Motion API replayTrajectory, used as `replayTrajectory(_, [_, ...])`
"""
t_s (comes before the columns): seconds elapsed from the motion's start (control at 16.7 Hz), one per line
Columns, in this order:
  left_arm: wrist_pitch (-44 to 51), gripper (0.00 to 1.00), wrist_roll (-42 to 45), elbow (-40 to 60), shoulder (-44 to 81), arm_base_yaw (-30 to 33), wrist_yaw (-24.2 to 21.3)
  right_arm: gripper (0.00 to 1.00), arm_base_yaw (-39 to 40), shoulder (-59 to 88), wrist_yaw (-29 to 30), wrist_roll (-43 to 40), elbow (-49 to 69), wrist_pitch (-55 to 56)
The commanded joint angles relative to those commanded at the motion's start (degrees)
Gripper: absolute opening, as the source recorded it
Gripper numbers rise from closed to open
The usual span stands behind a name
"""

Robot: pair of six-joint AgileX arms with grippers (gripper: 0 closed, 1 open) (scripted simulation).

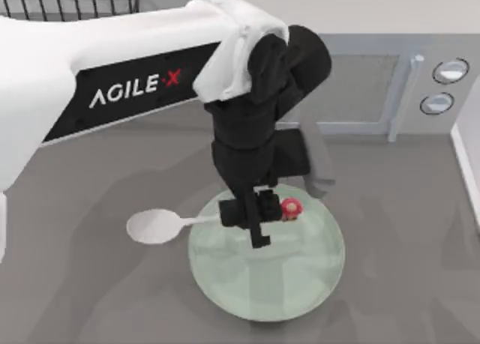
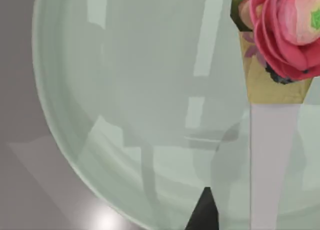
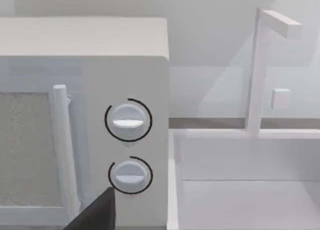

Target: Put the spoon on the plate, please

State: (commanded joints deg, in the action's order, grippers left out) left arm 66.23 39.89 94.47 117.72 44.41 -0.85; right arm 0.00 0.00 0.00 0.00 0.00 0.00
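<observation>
Holding the spoon (image 1: 161, 225) by its handle, near the red knob, the left gripper (image 1: 255, 213) is hovering over the upper part of the plate (image 1: 300, 284) in the lower centre of the top view. The white bowl is sticking out past the plate's left rim, above the table (image 1: 75, 299). To do this well, I judge the gripper should be carrying the spoon rightward until the bowl clears the rim, lowering gently, then releasing. The right arm is parked, facing the microwave (image 3: 85, 115).

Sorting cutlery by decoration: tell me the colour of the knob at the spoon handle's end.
Red-pink, like a flower, on the slim white spoon; the knob shows best in the left wrist view.
</observation>
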Motion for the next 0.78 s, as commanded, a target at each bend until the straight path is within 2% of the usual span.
replayTrajectory(0.18, [-0.2, 0.0, 3.0, 4.3, 4.0, 4.4, 0.0, 1.0, 0.0, 0.0, 0.0, 0.0, 0.0, 0.0])
replayTrajectory(0.54, [-0.1, 0.0, 3.1, 4.2, 4.1, 4.4, -0.1, 1.0, 0.0, 0.0, 0.0, 0.0, 0.0, 0.0])
replayTrajectory(0.78, [0.9, 0.0, 3.3, 3.3, 4.7, 4.7, -2.0, 1.0, 0.0, 0.0, 0.0, 0.0, 0.0, 0.0])
